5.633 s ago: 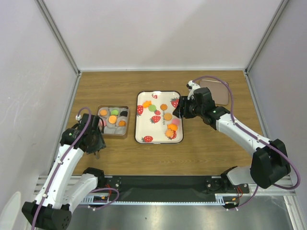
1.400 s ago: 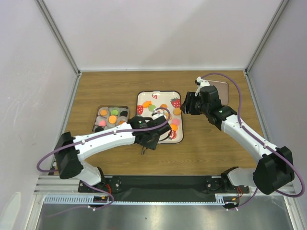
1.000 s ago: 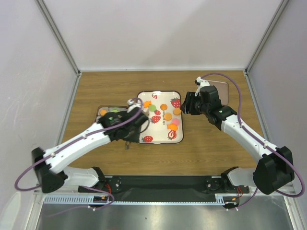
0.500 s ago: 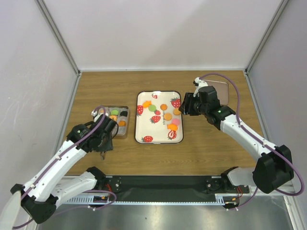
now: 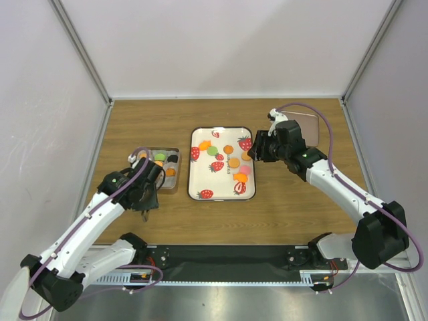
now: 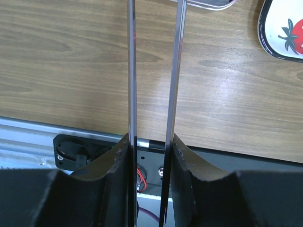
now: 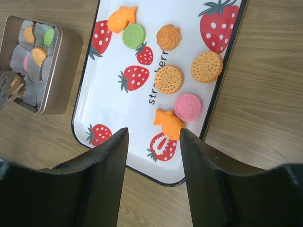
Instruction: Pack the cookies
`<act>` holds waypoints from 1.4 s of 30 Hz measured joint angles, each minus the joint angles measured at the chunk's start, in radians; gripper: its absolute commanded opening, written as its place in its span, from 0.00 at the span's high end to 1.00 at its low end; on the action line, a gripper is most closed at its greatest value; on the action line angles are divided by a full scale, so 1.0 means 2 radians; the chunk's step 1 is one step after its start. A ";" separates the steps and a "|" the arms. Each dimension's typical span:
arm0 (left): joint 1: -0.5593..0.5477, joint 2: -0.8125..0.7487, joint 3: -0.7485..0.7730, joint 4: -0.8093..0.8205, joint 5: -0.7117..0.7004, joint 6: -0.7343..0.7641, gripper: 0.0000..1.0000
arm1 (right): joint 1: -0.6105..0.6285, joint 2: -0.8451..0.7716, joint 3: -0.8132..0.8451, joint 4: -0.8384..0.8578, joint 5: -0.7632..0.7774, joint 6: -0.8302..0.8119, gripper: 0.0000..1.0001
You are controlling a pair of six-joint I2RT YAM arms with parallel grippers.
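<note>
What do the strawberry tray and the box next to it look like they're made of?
Tray: probably enamelled metal, glossy white with a dark rim and printed strawberries. Box: looks like a matte metal tin with rounded corners; its liners look like pleated paper.

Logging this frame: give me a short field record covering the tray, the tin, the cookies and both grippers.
tray: white rectangular strawberry-print tray, mid-table
cookies on tray: seven; five orange cookies, one green round cookie, one pink round cookie
tin: grey metal tin with paper cups, left of the tray, some cups filled
left gripper: shut on long metal tongs, over bare wood
right gripper: open, empty, above the tray's right side
</note>
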 measured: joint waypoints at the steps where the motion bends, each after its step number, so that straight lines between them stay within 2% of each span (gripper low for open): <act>1: 0.000 0.001 -0.002 0.003 0.001 0.000 0.62 | 0.000 0.000 0.000 0.000 0.000 0.000 0.47; 21: 0.009 -0.007 -0.032 0.017 0.010 0.002 0.62 | 0.004 0.000 0.000 0.000 -0.003 0.000 0.47; 42: 0.016 -0.008 -0.042 0.024 0.012 0.004 0.56 | 0.005 0.000 0.000 0.000 -0.003 0.000 0.47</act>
